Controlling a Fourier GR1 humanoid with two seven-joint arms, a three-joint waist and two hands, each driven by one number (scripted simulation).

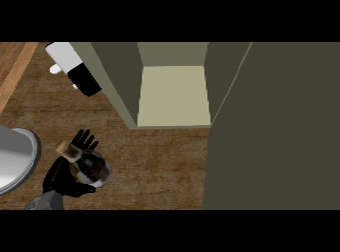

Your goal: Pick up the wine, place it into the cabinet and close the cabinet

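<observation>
No readable label shows on the wine bottle (88, 164), which the left hand (65, 178) reaches round with open fingers; bare desk (158, 167) lies before the open cabinet (174, 93)

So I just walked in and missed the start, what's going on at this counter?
The left robot hand is open round a wine bottle at the lower left of the wooden counter, beside a round metal canister. The cabinet stands open behind it, its pale shelf bare, with the open door swung out along the right side. The bottle has not reached the cabinet yet. The right robot hand is not in view.
</observation>
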